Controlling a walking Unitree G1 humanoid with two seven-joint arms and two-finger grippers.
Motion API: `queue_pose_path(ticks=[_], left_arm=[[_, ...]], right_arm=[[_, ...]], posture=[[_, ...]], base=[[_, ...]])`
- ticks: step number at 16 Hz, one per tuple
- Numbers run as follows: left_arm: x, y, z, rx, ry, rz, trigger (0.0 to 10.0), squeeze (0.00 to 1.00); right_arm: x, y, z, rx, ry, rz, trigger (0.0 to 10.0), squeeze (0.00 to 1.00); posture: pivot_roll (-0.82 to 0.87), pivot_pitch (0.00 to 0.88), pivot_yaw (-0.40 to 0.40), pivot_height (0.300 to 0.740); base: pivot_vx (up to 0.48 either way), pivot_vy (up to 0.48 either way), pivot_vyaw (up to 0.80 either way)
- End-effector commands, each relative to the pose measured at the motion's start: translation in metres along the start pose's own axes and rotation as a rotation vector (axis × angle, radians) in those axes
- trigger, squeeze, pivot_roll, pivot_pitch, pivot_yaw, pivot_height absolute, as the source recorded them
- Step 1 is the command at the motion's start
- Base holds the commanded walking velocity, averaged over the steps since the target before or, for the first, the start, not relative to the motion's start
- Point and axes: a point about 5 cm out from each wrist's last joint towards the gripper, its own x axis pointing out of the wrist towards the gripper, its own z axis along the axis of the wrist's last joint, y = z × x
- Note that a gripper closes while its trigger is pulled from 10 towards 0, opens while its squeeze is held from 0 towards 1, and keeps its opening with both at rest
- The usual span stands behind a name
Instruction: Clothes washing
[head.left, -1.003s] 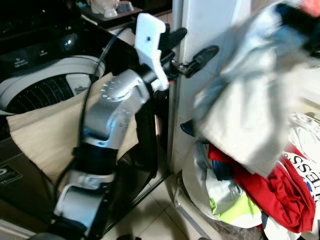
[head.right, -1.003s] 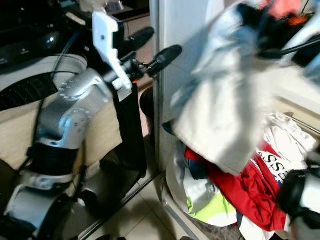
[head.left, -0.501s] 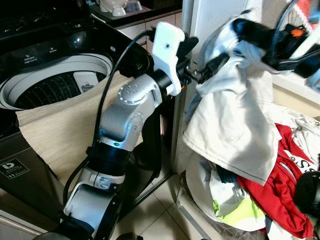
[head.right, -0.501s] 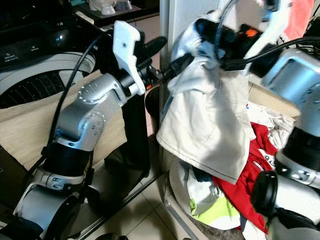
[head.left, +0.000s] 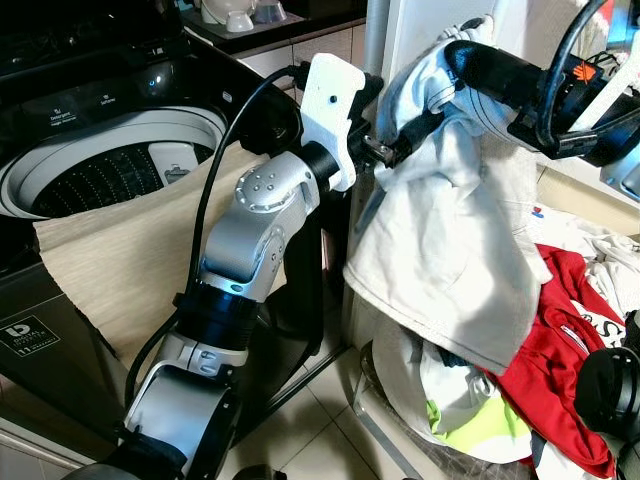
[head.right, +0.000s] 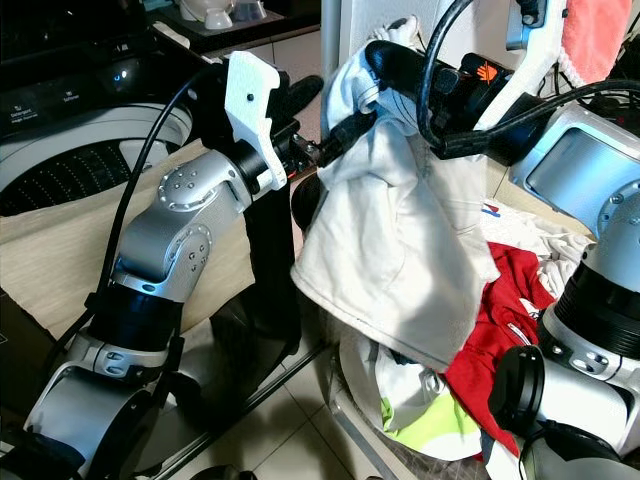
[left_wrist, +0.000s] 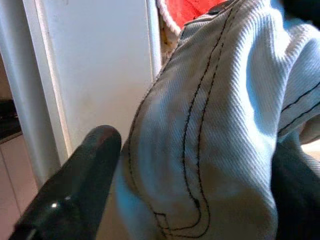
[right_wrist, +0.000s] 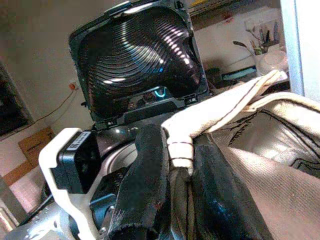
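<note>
The black top-loading washing machine (head.left: 110, 150) stands lid-up at left. A cream-white stitched garment (head.left: 450, 250) hangs above the heaped laundry basket (head.left: 470, 430), right gripper (right_wrist: 175, 165) fingers clamped on it, left gripper (left_wrist: 190, 165) fingers apart around it.

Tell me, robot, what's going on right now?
Right hand shut on cream garment, held high. Left hand at its top edge, fingers either side of the fabric. Open washer to the left; white post between.
</note>
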Motion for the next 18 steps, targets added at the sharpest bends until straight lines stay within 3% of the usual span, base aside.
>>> queue_pose_path(ticks=[1,12,13,14,18], left_arm=[[-0.001,0.003,-0.001,-0.006,0.008,0.000,0.0,0.00],[-0.009,0.012,0.003,-0.043,-0.033,0.034,0.0,0.00],[-0.009,0.015,0.003,-0.034,-0.035,0.048,0.0,0.00],[-0.009,0.019,0.003,-0.039,-0.036,0.075,0.0,0.00],[-0.011,0.030,0.006,-0.037,-0.056,0.145,0.0,0.00]], right_arm=[[-0.001,0.015,0.005,-0.034,-0.025,0.077,0.0,0.00],[0.000,0.014,-0.002,-0.030,-0.014,0.049,0.0,0.00],[0.000,0.015,-0.002,-0.040,-0.020,0.058,1.1,0.00],[0.000,0.016,-0.003,-0.050,-0.017,0.053,10.0,1.00],[-0.003,0.017,-0.002,-0.039,-0.035,0.075,10.0,1.00]], posture=[[-0.14,0.000,0.052,0.740],[-0.13,0.000,0.048,0.740],[-0.13,0.000,0.049,0.740],[-0.13,0.000,0.050,0.740],[-0.13,0.000,0.053,0.740]], base=[[0.000,0.000,0.00],[0.000,0.000,0.00],[0.000,0.000,0.00],[0.000,0.000,0.00],[0.000,0.000,0.00]])
